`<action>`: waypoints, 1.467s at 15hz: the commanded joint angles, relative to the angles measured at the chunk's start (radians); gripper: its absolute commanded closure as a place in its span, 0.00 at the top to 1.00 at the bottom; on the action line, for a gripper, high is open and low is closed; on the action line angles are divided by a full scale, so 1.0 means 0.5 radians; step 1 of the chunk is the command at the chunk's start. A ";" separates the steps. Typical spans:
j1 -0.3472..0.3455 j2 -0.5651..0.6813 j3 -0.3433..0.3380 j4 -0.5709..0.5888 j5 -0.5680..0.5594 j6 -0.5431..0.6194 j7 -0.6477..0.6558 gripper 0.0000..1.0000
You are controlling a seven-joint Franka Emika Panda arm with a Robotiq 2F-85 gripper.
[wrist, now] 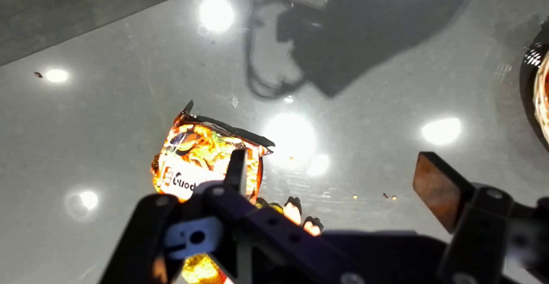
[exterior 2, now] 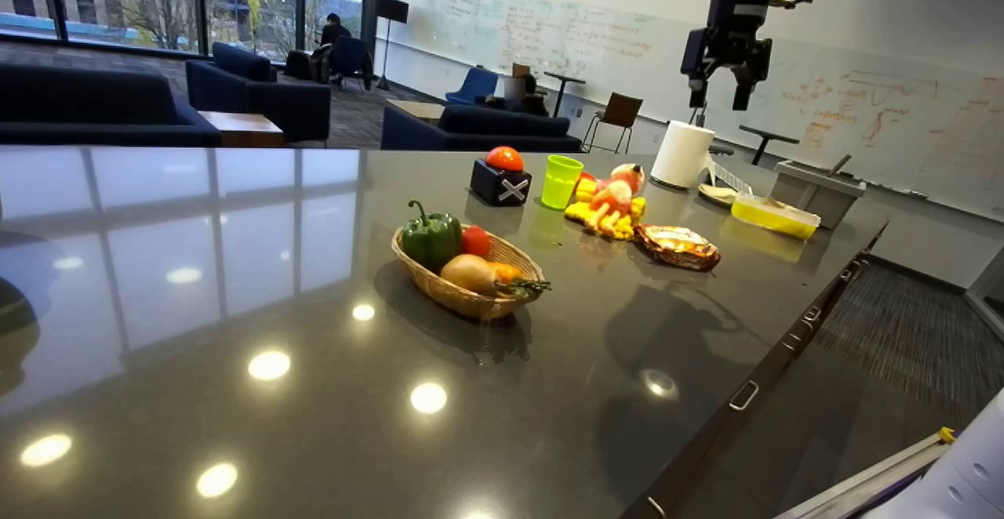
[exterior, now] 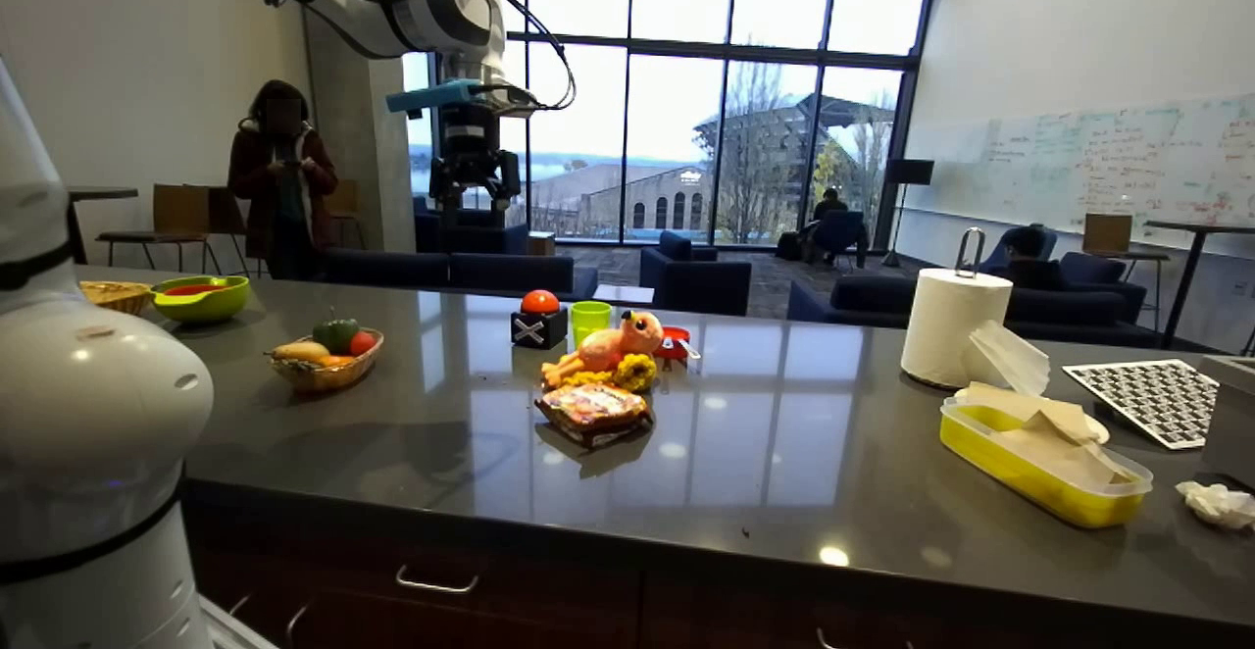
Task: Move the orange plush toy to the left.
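Counter [exterior 2: 329,440]: you are working over a dark, glossy top.
Arm [exterior: 431,17]: yours reaches in above the counter, its end hanging downward.
Gripper [exterior 2: 719,97]: released; you see its fingers [wrist: 435,185] spread wide in the wrist view, and raised well above the counter in both exterior views.
Paper towel roll [exterior: 946,325]: upright, a loose sheet [exterior: 1010,360] hanging from its side.
Yellow container [exterior: 1020,473]: near the roll, brown paper [exterior: 1064,448] lying in it.
Basket [exterior 2: 447,293]: holds a green pepper [exterior 2: 430,242] and more produce.
Orange plush toy [exterior: 613,345]: you will find it lying on the yellow fuzzy toy [exterior: 635,374], apart from the basket; your gripper covers much of it in the wrist view.
Shiny packet [exterior: 593,409]: flat, just beside the yellow fuzzy toy; you cannot tell whether they touch.
Black box [exterior: 534,330]: topped by an orange dome [exterior: 539,302].
Green cup [exterior: 590,319]: upright, near the black box, behind the plush toy in an exterior view.
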 commanded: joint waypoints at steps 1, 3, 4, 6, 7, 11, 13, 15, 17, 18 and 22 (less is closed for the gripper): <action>0.005 0.002 -0.004 0.008 0.000 -0.005 0.001 1.00; 0.005 0.002 -0.004 0.008 0.000 -0.006 0.001 1.00; 0.005 0.002 -0.004 0.008 0.000 -0.006 0.001 1.00; -0.001 0.025 -0.013 0.002 -0.014 0.020 -0.025 1.00; -0.006 0.049 -0.024 0.009 -0.007 0.020 -0.053 1.00; -0.037 0.179 -0.083 0.033 -0.008 0.132 -0.100 1.00; -0.054 0.257 -0.111 0.064 -0.013 0.193 -0.111 1.00; -0.073 0.338 -0.134 0.096 -0.015 0.247 -0.117 1.00; -0.090 0.426 -0.156 0.140 -0.018 0.298 -0.123 1.00; -0.098 0.477 -0.167 0.170 -0.023 0.329 -0.114 1.00; -0.122 0.672 -0.206 0.330 -0.019 0.419 -0.091 1.00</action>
